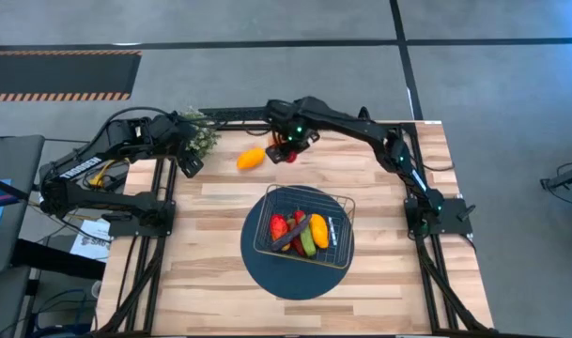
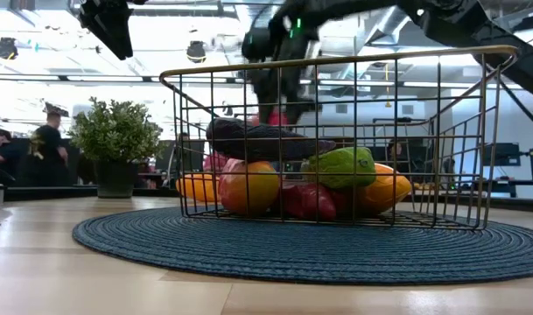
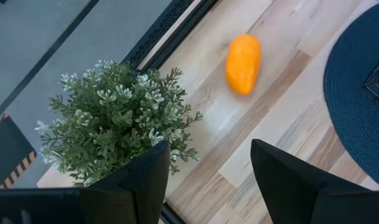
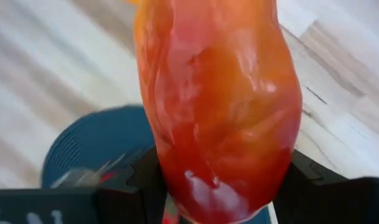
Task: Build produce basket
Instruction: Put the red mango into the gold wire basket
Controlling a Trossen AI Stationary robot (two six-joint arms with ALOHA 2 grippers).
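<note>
Pale wooden planks formed the table, where a round dark-blue mat carried the wire basket, already loaded with red, yellow, green and dark purple produce. At the table's far left corner stood a bushy potted plant. Beside it the left gripper hovered, its fingers standing apart and holding nothing. Toward the far edge, the right gripper was raised above the wood, clamped on a red-orange pepper. Just beside it an orange pepper lay loose on the planks, outside the basket.
</note>
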